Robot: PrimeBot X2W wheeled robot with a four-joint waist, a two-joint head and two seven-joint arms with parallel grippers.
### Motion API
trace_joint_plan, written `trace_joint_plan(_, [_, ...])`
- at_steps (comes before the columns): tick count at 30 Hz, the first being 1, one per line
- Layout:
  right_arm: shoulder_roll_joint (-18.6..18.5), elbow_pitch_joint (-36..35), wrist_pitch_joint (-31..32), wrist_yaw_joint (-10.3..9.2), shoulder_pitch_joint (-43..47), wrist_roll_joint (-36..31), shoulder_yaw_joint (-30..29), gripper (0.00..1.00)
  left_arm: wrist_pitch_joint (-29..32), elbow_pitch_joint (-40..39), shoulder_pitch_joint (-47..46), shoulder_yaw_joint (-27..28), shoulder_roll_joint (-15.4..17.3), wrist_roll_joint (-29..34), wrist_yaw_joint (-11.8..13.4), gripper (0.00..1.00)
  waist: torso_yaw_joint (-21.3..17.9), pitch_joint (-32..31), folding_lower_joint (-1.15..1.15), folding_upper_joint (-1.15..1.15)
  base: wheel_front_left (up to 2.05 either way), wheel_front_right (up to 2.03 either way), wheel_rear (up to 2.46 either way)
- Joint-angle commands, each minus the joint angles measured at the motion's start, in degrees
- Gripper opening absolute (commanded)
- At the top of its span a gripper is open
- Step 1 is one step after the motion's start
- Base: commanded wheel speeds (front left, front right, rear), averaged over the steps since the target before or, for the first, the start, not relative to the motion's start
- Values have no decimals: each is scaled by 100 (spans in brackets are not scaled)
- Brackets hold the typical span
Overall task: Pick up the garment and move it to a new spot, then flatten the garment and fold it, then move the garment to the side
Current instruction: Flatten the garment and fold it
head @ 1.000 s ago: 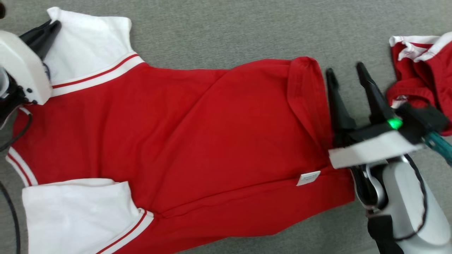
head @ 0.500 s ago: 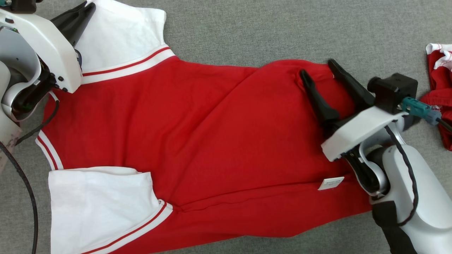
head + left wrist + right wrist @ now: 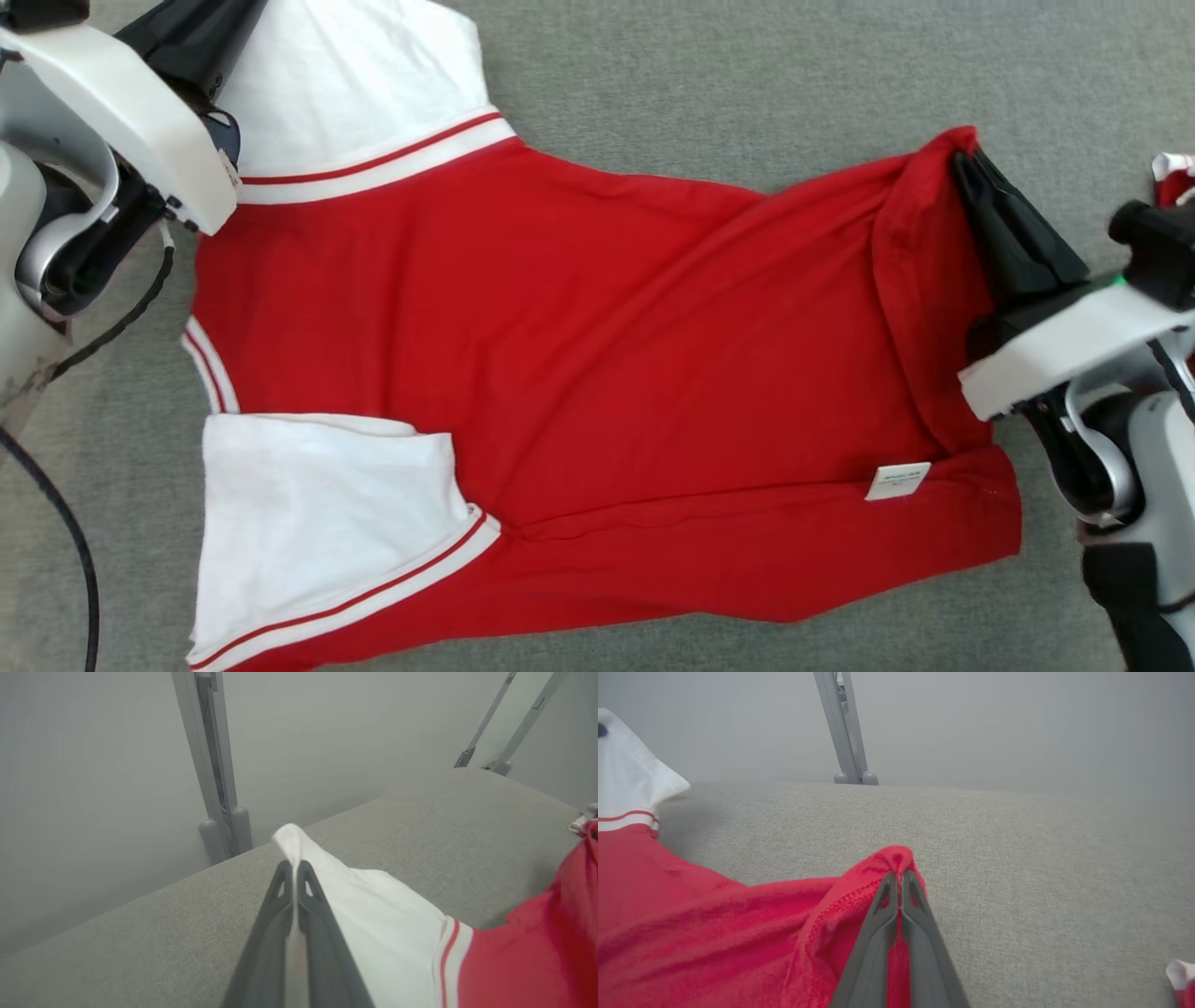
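The garment (image 3: pixel 579 373) is a red shirt with white sleeves and red-striped white trim, spread on grey cloth. My left gripper (image 3: pixel 294 865) is shut on the tip of the far white sleeve (image 3: pixel 373 900), at the head view's top left (image 3: pixel 201 37). My right gripper (image 3: pixel 899 875) is shut on the far corner of the red hem (image 3: pixel 892 858), which is lifted and pulled taut at the head view's right (image 3: pixel 966 163). A white label (image 3: pixel 898 481) lies near the hem. The near sleeve (image 3: pixel 327 523) lies flat.
A second red and white garment (image 3: pixel 1172 173) lies at the right edge of the grey surface (image 3: pixel 700 93). A grey metal post (image 3: pixel 845 728) stands behind the surface's far edge. A black cable (image 3: pixel 65 532) hangs at the lower left.
My right gripper has gone from open over the hem to shut on its far corner, lifting it. The head camera has shifted, so the garment sits further right in view.
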Motion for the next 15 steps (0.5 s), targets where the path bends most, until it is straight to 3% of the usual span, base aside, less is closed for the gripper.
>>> trace_joint_plan(1, [-117, -49, -50, 1, 128, 64, -28, 0, -104, -98, 138, 23, 70, -36, -6, 0, 143, -126, 0, 0, 0, 0, 0])
trace_joint_plan(6, [-738, -414, -207, 1, 564, 188, 70, 0, -529, -1048, 679, 99, 387, -18, 171, 0, 408, -342, 0, 0, 0, 0, 0])
trace_joint_plan(13, [-2174, -1026, -778, 1, 1254, 37, 595, 0, -1064, -2938, 1923, 311, 1154, -240, 756, 0, 693, -544, 0, 0, 0, 0, 0])
trace_joint_plan(15, [-2438, -1117, -1005, 1, 1424, 38, 708, 0, -1180, -3442, 2346, 381, 1392, -397, 937, 0, 723, -595, 0, 0, 0, 0, 0])
